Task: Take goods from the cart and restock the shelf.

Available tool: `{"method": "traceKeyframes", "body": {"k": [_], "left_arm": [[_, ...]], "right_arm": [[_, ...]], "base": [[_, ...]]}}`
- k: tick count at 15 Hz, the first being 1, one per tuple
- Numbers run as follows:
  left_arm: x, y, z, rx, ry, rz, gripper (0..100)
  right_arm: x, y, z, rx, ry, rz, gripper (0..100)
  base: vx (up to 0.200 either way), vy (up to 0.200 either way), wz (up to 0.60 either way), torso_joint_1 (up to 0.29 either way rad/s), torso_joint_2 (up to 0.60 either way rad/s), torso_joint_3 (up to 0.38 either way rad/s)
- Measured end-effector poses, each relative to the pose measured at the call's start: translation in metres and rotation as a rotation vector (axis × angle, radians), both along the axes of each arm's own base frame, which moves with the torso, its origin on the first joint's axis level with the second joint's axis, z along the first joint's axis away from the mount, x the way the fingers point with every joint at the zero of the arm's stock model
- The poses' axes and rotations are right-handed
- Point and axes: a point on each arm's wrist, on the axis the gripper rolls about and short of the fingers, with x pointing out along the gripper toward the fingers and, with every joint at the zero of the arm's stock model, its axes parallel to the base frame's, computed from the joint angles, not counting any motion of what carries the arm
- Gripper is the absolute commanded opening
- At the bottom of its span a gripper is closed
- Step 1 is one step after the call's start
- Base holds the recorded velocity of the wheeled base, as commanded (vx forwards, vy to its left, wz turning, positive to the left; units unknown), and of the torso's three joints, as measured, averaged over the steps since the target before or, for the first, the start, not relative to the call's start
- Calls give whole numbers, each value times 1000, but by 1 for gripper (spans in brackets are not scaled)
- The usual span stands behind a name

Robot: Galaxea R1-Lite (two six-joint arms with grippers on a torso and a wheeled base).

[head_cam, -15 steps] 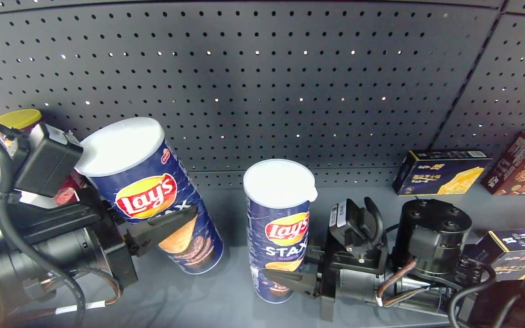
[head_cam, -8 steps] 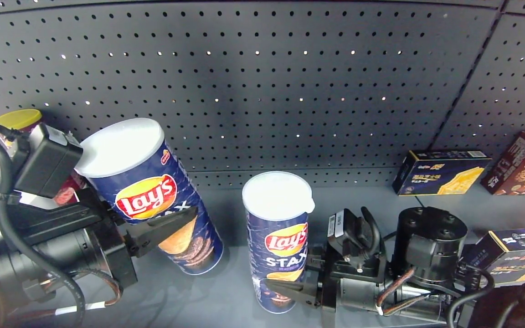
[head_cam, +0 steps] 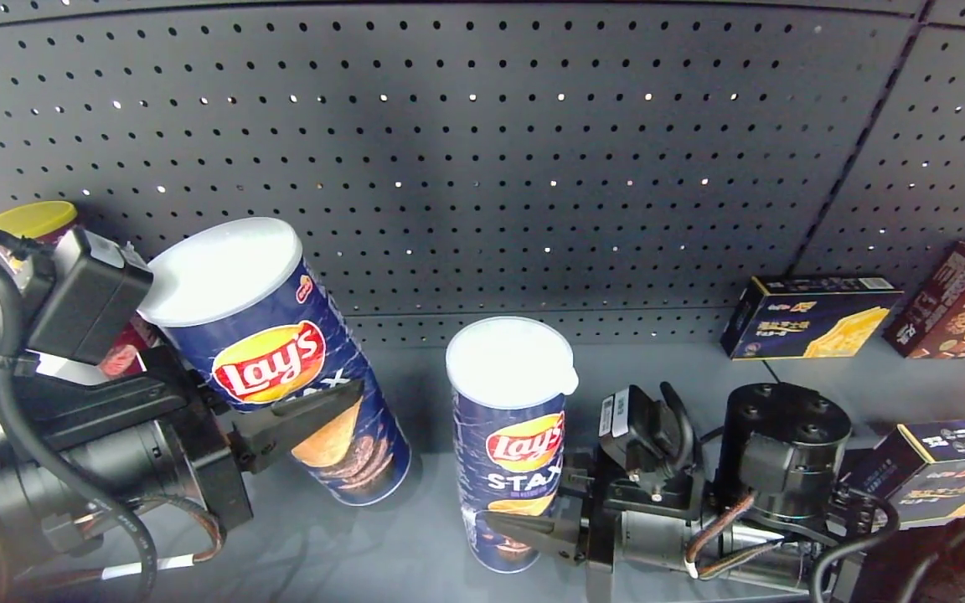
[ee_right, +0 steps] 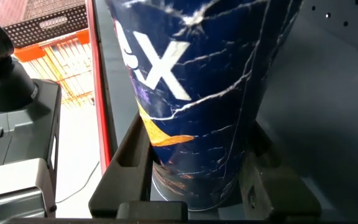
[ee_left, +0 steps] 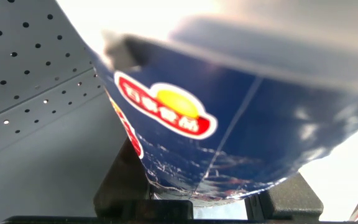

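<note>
Two tall blue chip cans with white lids are on the grey shelf (head_cam: 428, 523). My left gripper (head_cam: 315, 427) is shut on the left can (head_cam: 265, 352), which leans to the left with its base near the shelf floor. In the left wrist view that can (ee_left: 229, 124) sits between the fingers of the left gripper (ee_left: 204, 196). My right gripper (head_cam: 516, 523) is shut on the lower part of the upright middle can (head_cam: 512, 435). The right wrist view shows this can (ee_right: 197, 93) held by the right gripper (ee_right: 194, 186), its base at or just above the shelf.
A yellow-lidded can (head_cam: 30, 219) stands at the far left. Dark blue box (head_cam: 809, 316), brown box (head_cam: 964, 301) and another dark box (head_cam: 952, 469) lie on the right. The pegboard wall (head_cam: 482, 167) closes the back. Bare shelf floor (head_cam: 658, 360) separates cans and boxes. An orange cart basket (ee_right: 61, 62) is behind.
My right gripper has come down with the middle can, mostly in the first half second. The left gripper and its tilted can have stayed put.
</note>
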Motion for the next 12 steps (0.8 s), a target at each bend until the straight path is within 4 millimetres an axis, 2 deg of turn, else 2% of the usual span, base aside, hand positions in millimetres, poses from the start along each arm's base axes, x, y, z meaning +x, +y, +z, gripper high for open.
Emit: {"method": "traceKeyframes", "body": {"k": [10,11,12], "left_arm": [[0,0,0,-12,12,1,0],[0,0,0,-12,12,1,0],[0,0,0,-12,12,1,0]], "right_arm": [[2,0,-1,-6,-7,-4,0],[2,0,-2,-8,-10,-4,100],[2,0,-2,-12,-9,-6,100]], "base": [[0,0,0,0,0,0],[0,0,0,0,0,0],[0,0,0,0,0,0]]}}
